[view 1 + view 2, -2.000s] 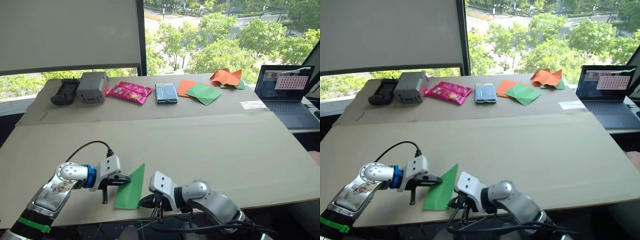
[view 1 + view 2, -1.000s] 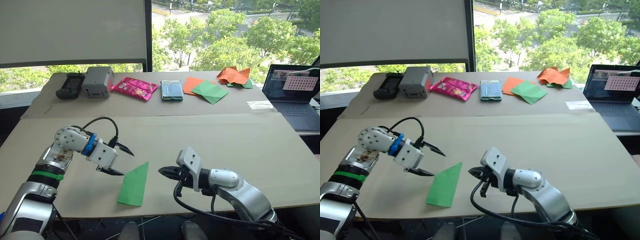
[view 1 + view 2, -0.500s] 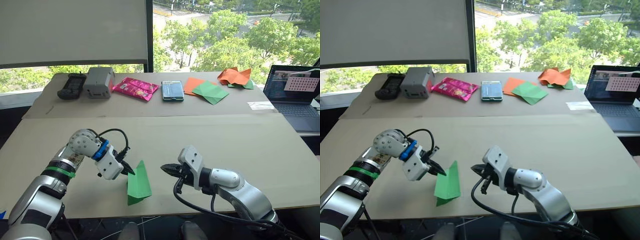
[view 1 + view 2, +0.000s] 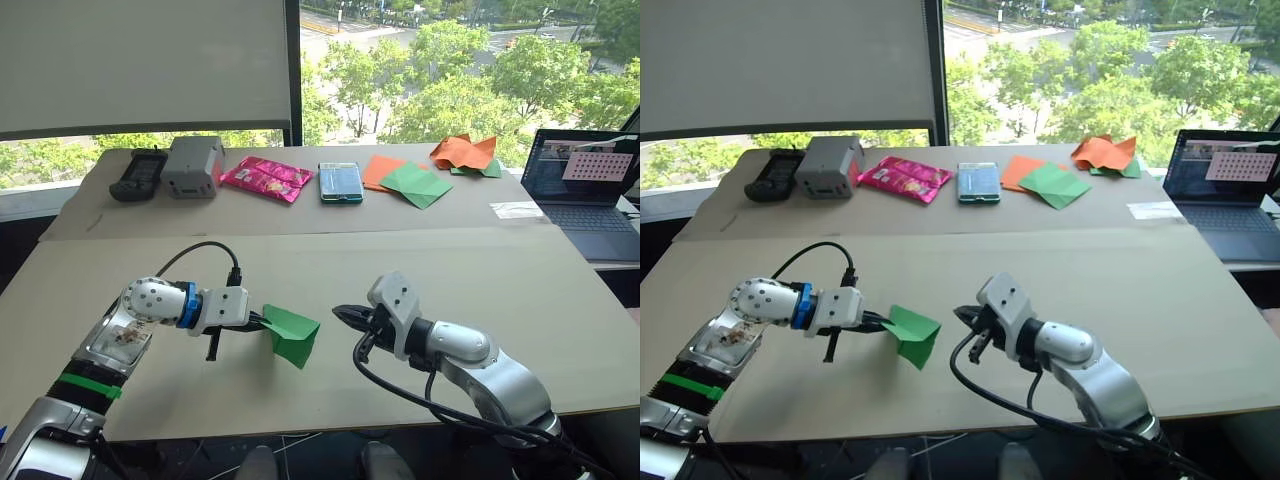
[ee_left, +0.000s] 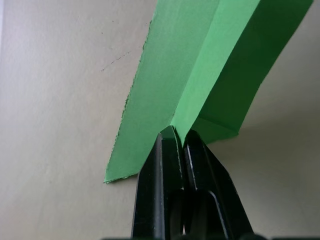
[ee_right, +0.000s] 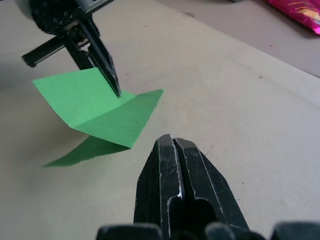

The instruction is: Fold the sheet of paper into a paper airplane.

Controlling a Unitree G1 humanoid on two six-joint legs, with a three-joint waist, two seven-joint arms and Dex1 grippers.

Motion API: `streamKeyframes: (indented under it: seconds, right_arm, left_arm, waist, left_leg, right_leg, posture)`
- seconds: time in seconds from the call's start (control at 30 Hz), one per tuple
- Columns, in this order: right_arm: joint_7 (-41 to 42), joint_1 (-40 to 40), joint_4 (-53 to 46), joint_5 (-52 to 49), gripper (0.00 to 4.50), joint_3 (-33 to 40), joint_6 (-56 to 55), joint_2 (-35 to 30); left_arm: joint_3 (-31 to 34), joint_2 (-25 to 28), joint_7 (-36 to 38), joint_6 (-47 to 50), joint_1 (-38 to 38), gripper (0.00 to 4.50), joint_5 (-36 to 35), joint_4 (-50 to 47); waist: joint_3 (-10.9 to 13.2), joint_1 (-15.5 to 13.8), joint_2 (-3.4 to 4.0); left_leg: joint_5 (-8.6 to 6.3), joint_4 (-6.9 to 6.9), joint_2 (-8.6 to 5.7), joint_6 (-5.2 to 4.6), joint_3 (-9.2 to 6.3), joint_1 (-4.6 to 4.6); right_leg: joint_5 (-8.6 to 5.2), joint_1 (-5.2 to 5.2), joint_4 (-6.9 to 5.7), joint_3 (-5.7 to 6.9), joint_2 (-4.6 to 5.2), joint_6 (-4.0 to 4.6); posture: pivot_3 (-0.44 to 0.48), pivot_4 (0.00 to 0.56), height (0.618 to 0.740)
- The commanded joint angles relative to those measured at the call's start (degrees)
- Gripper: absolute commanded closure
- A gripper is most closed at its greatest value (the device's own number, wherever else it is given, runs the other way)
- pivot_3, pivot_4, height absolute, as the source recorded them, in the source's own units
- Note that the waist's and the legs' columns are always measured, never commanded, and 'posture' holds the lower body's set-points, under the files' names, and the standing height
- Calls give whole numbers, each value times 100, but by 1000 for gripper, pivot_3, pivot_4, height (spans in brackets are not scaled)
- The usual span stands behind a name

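The bright green sheet of paper [image 4: 292, 333] is folded into a pointed wedge with two flaps, the form of a paper airplane. It hangs just above the cardboard table [image 4: 450, 270], near the front middle. My left gripper [image 4: 263, 321] is shut on its centre fold from the left; the left wrist view shows the fingertips [image 5: 167, 145] pinching that fold of the paper [image 5: 200, 75]. My right gripper [image 4: 341, 313] is shut and empty, a short way right of the paper. The right wrist view has the paper [image 6: 100, 112] ahead of the shut right gripper [image 6: 171, 142].
Along the back table lie a black device [image 4: 135, 175], a grey box [image 4: 192, 165], a pink packet [image 4: 265, 180], a small blue box, flat orange and green sheets [image 4: 405, 182] and a crumpled orange-and-green heap [image 4: 462, 152]. A laptop [image 4: 585, 170] stands at the right.
My left gripper has turned level and lifted the folded green paper off the table, carrying it slightly right. The right gripper stays shut and has moved up and away from the paper.
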State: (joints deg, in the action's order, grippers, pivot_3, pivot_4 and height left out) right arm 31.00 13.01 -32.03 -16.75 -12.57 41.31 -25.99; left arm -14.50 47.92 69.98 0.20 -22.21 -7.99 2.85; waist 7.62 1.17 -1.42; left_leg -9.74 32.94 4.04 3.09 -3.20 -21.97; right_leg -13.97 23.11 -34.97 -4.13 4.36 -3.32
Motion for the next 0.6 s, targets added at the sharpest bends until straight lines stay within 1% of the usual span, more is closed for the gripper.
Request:
streamKeyframes:
  seconds: [0.03,0.1,0.13,0.2,0.3,0.37,0.47,0.5,0.53,0.6]
  right_arm:
    - [-32,129,-92,59,4500,118,-163,-26]
    - [39,166,-92,128,4500,48,-233,-98]
    - [95,180,-75,213,4500,-69,-314,-145]
    - [164,206,-13,326,4500,-237,-412,-180]
    - [210,254,52,357,4500,-301,-449,-160]
    - [220,257,75,360,4500,-318,-469,-140]
    - [216,257,143,399,4500,-374,-500,-100]
    - [212,252,179,437,4500,-393,-540,-87]
    - [204,249,213,477,4208,-404,-590,-71]
    - [226,246,244,511,3601,-435,-670,-59]
  left_arm:
    - [319,188,-558,1683,190,4462,25,-1064]
    - [322,206,-910,2593,288,4462,191,-1442]
    - [263,158,-1104,3043,280,4462,301,-1616]
    - [73,120,-1272,3576,244,4462,450,-1863]
    - [-178,54,-1280,3736,212,4462,526,-2037]
    - [-395,8,-1290,3607,197,4462,671,-1926]
    - [-611,-93,-1329,3126,222,4462,882,-1525]
    - [-585,-145,-1312,3031,220,4057,849,-1433]
    - [-533,-158,-1265,2921,221,3912,805,-1397]
    - [-355,-154,-1209,2805,216,3323,694,-1391]
  waist:
    - [2,-25,-1]
    - [5,-30,3]
    - [6,-27,3]
    - [7,-19,3]
    - [6,-13,4]
    - [6,-22,4]
    - [1,-48,13]
    - [-1,-51,17]
    - [-2,-53,19]
    - [-1,-46,17]
  left_leg:
    - [-2,-2,0,3,-4,3]
    - [-27,-5,0,43,-3,11]
    - [-27,-4,-1,44,-3,11]
    - [-27,0,-2,44,-3,4]
    - [-26,1,-2,42,-3,3]
    - [-23,1,-3,38,-2,-3]
    - [-23,1,-3,37,-2,-3]
    - [-23,1,-5,37,-1,-2]
    - [-23,1,-5,38,-1,-2]
    - [-25,1,-5,41,-2,-2]
  right_leg:
    - [-1,13,2,4,-1,2]
    - [-4,14,10,5,1,6]
    - [-5,12,18,5,3,6]
    - [-5,12,31,5,4,6]
    - [-5,7,54,5,3,5]
    - [-4,6,58,5,3,5]
    - [-4,2,60,5,2,5]
    - [-4,0,62,5,3,5]
    - [-4,-1,65,5,4,5]
    - [-5,0,68,5,3,5]
  posture:
    - [0,150,718]
    - [0,150,718]
    - [0,150,718]
    - [0,150,718]
    - [0,150,718]
    - [0,150,718]
    - [0,150,718]
    - [0,150,718]
    - [0,150,718]
    - [0,150,718]
